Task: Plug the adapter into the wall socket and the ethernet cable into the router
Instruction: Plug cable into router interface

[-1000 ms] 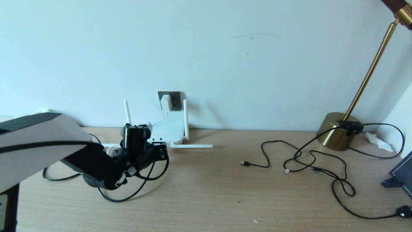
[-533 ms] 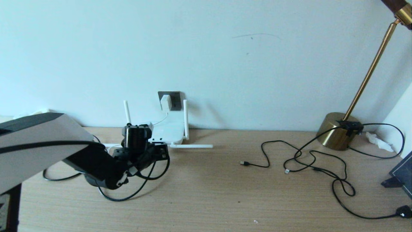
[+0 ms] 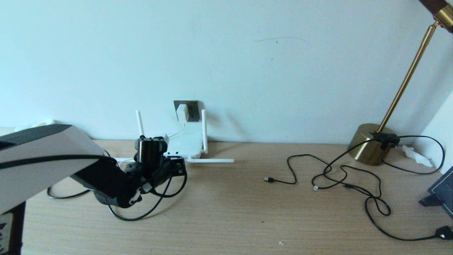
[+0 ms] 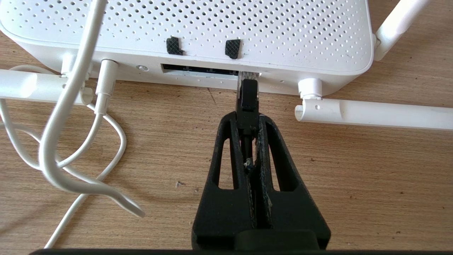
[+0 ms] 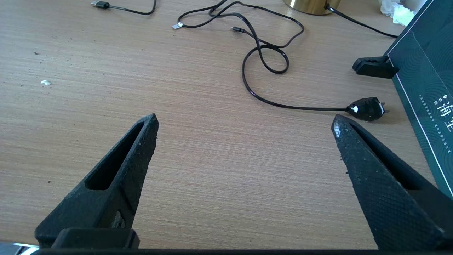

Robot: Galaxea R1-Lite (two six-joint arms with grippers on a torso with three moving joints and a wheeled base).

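The white router lies flat by the wall, two antennas up and two lying on the table. Above it the white adapter sits in the dark grey wall socket. Its thin white cord runs to the router. My left gripper is shut on the black boot of the ethernet cable. The clear plug tip is at the router's dark port row, and I cannot tell how deep it sits. Behind my left gripper the black cable loops on the table. My right gripper hangs open over bare table.
A fallen antenna lies right of the plug. Thin black cables with a USB plug sprawl at the right, near a brass lamp base. A dark box and a black mains plug lie beside the right gripper.
The left arm has stayed in place with the plug still held. Nothing else has moved either.
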